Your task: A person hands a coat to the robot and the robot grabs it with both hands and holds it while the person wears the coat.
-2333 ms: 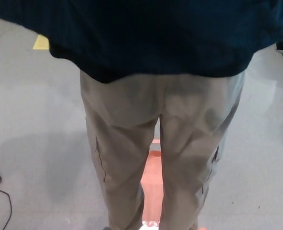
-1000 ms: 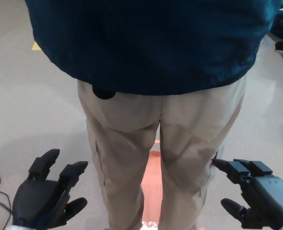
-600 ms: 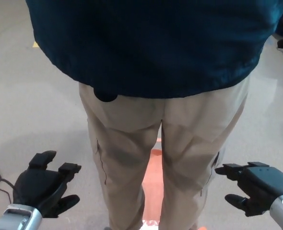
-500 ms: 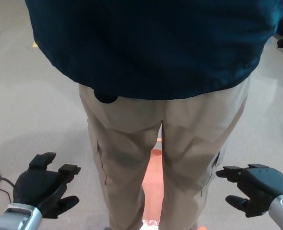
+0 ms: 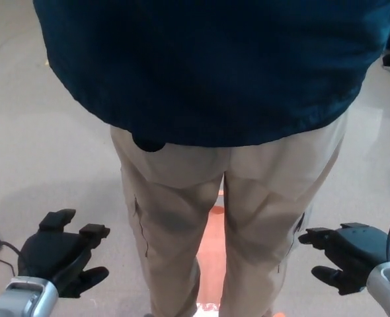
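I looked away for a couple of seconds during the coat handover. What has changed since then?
Both hands came into view low down and empty: the left hand and right hand now hang open beside the person's legs, neither touching the coat. Over the last second they stayed almost still. The coat's hem dropped and settled over the hips. The person stands as before, back to the camera.

coat: top edge chopped it off, so no collar, shoulders or sleeves were visible
person's legs: ran out the bottom, feet not in shot
orange floor patch: mostly hidden between the legs
left hand: wrist cut at the bottom
right hand: forearm cropped at the corner
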You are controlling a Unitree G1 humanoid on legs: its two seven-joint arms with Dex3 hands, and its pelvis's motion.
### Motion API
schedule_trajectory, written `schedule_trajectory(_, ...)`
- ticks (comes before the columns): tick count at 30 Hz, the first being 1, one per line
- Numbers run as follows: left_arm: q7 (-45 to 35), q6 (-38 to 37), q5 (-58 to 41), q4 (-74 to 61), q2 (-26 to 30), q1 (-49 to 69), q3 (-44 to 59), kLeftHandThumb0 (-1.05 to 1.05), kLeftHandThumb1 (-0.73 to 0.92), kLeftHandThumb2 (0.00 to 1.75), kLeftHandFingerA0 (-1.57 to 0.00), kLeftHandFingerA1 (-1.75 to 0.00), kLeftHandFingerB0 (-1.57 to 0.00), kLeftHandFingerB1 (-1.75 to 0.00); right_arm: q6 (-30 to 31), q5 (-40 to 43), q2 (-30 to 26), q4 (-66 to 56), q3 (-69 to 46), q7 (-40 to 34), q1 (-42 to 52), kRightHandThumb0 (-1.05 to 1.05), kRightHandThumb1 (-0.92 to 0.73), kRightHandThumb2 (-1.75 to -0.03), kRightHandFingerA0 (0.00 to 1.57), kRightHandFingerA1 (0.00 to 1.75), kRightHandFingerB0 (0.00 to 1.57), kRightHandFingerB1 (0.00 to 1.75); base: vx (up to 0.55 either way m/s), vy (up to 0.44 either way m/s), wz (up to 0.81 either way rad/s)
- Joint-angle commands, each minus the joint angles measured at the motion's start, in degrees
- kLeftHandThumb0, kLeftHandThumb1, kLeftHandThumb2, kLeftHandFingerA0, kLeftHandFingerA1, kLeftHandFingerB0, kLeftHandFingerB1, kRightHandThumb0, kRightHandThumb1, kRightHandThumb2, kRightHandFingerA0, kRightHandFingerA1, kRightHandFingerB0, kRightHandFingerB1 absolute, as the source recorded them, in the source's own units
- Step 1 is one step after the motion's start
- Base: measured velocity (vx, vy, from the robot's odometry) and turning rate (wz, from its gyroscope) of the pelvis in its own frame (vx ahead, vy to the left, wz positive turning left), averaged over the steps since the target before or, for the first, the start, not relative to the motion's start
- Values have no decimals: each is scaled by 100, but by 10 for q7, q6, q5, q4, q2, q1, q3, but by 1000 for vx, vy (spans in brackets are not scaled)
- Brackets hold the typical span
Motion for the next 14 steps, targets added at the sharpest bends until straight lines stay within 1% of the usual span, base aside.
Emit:
schedule_trajectory(1, 9, 6, -29, 8, 11, -10, -1, -72, 92, 73, -22, -31, -33, -33, 4, 8, -13, 12, 3, -13, -21, -63, -91, -68, 29, 30, 32, 31, 0, 0, 0)
schedule_trajectory(7, 6, 12, -33, 3, 11, -11, -5, -72, 92, 74, -21, -31, -33, -33, 4, 12, -15, 13, 4, -16, -24, -61, -89, -67, 29, 30, 31, 31, 0, 0, 0)
schedule_trajectory(11, 10, 3, -41, 10, 14, -17, -6, -73, 92, 72, -21, -30, -34, -33, 4, 13, -15, 14, 5, -12, -29, -61, -90, -68, 28, 30, 31, 31, 0, 0, 0)
schedule_trajectory(14, 15, 4, -43, 12, 14, -20, -7, -73, 92, 70, -22, -30, -32, -31, 5, 14, -15, 17, 6, -13, -32, -61, -90, -68, 28, 30, 31, 31, 0, 0, 0)
